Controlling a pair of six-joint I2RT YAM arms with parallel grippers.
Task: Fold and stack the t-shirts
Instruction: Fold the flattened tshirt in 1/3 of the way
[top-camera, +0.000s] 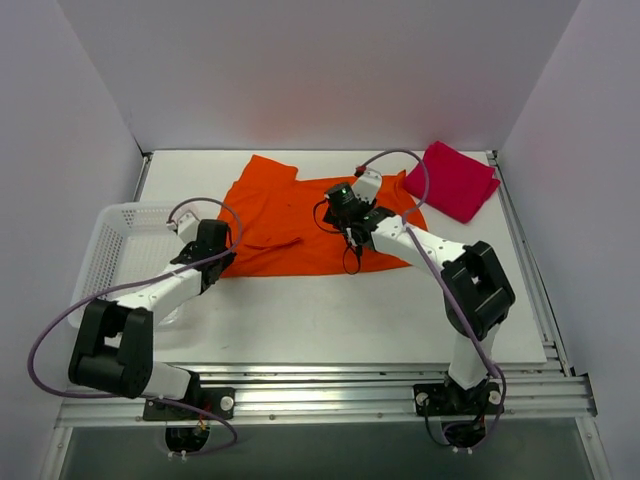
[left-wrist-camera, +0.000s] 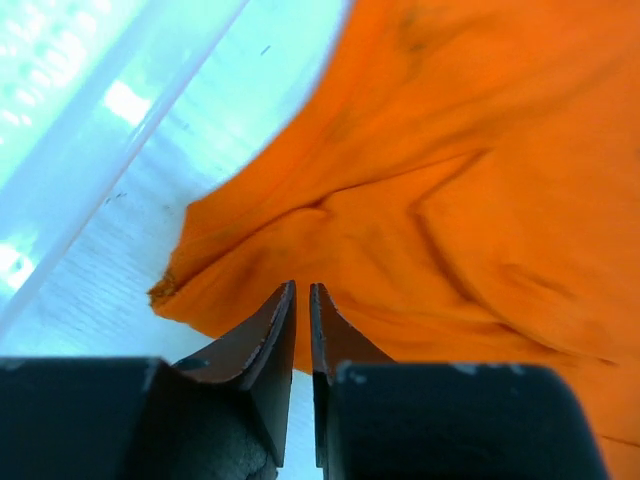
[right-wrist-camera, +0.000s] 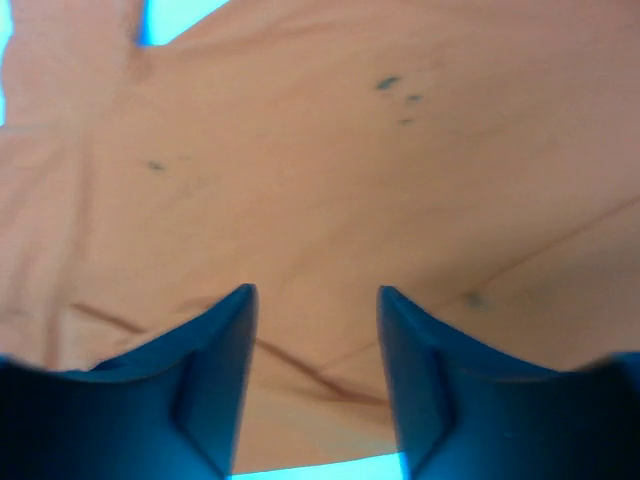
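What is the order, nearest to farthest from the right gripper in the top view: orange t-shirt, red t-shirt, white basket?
1. Orange t-shirt, directly beneath the right gripper.
2. Red t-shirt, folded, in the far right corner.
3. White mesh basket, at the table's left edge.

We saw a lab test cell: plain white walls (top-camera: 300, 70) boxing in a white table (top-camera: 330, 310), aluminium rail (top-camera: 330, 395) along near edge.

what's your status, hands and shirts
Left hand shut at edge of orange shirt, grip unclear. Right hand open over it. Orange shirt flat, folded lengthwise; red shirt folded, far right. White basket at left, not blocking.
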